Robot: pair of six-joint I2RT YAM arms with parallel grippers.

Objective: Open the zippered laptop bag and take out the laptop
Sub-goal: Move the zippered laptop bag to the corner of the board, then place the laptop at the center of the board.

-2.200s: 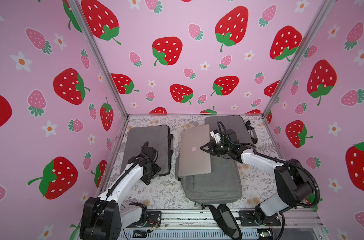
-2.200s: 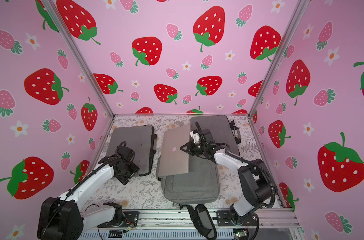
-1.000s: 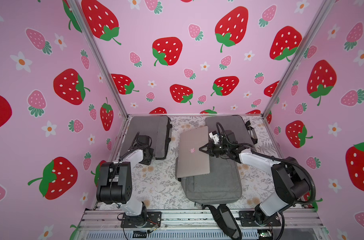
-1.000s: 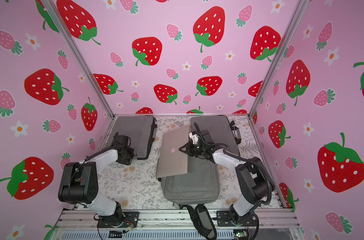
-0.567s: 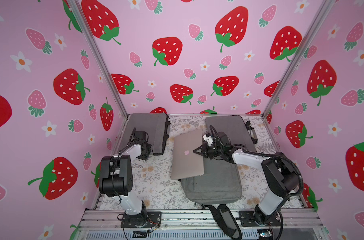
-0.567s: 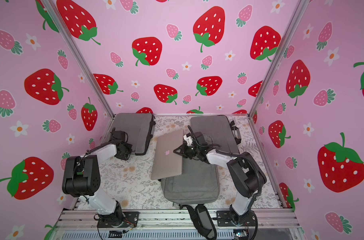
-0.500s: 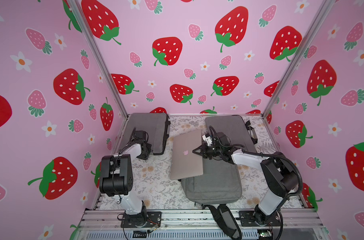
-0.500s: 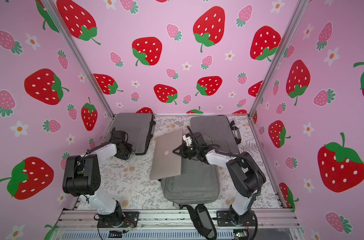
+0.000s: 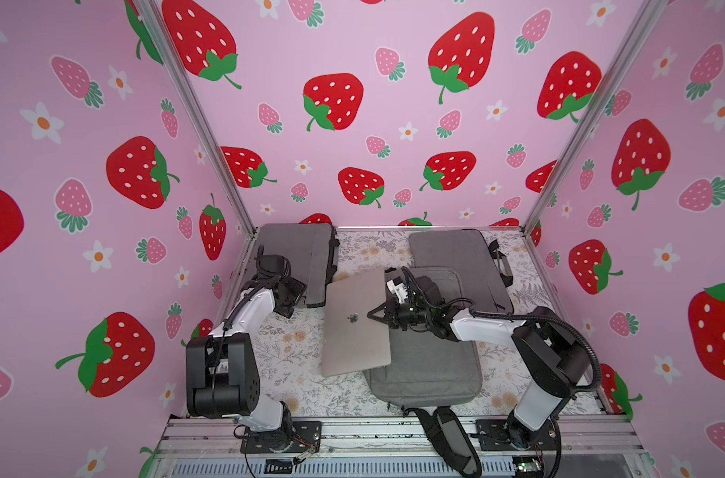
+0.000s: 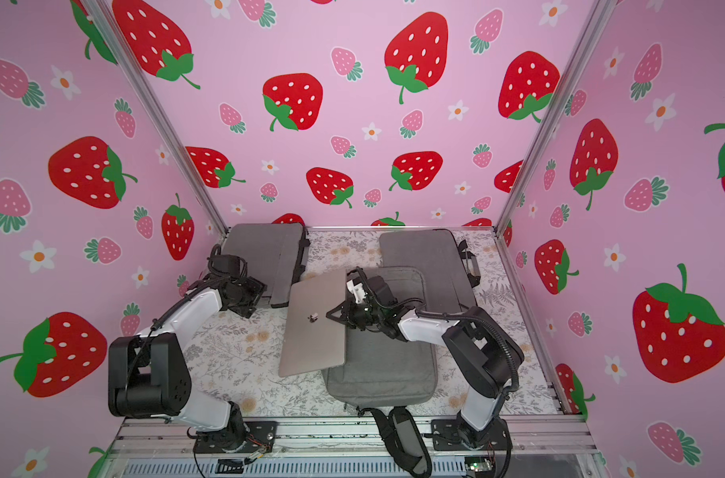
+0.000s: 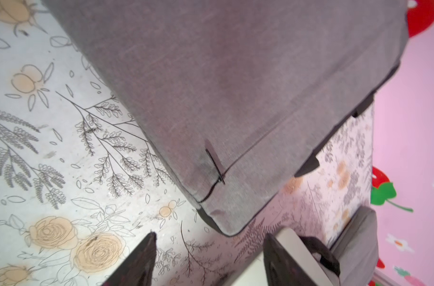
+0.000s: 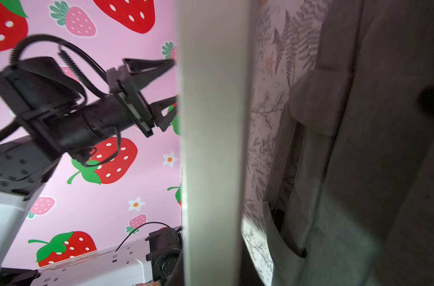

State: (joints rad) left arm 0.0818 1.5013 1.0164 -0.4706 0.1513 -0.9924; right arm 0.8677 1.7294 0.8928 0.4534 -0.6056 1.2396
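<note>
My right gripper (image 9: 376,316) clamped on the laptop (image 9: 352,335) edge, laptop overhanging the laptop bag (image 9: 427,368) leftward, my left gripper (image 11: 209,237) spread, empty

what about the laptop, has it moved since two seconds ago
Yes: the laptop has slid toward the robot's left, farther off the grey bag beneath it.

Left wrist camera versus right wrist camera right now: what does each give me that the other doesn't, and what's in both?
Only the left wrist view: a corner of the dark grey bag with its zipper pull.

Only the right wrist view: the left arm from outside, and a shadowed grey bag with a gaping opening.

Both: the laptop, edge-on in the right wrist view; the floral table cover; and the left hand, fingers apart and empty.
</note>
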